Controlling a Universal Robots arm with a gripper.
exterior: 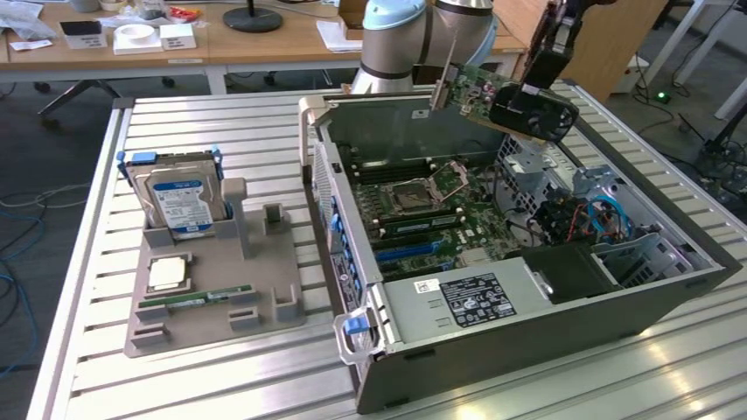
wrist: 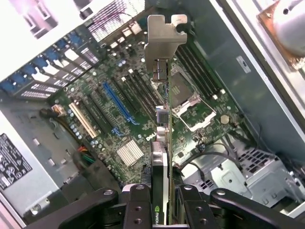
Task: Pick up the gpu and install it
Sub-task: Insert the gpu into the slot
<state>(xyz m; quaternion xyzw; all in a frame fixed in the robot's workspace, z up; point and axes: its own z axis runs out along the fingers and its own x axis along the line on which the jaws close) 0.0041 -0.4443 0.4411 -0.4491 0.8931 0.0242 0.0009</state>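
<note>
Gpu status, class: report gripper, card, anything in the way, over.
Black gripper shut on gpu, thin green circuit card with silvery bracket. Card held in air above green motherboard in open grey case, not seated. Nothing seen blocking the slots.

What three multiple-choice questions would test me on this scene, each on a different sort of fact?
1. Where is the gpu? A. on the grey holder B. in the air over the open computer case C. seated in a slot
2. What colour is the gpu's circuit board? A. red B. green C. white
3. The gripper is: A. open and empty B. shut on a hard drive C. shut on the gpu
Answers: B, it hangs above the case; B, green in the exterior view; C, its fingers clamp the card's edge.
</note>
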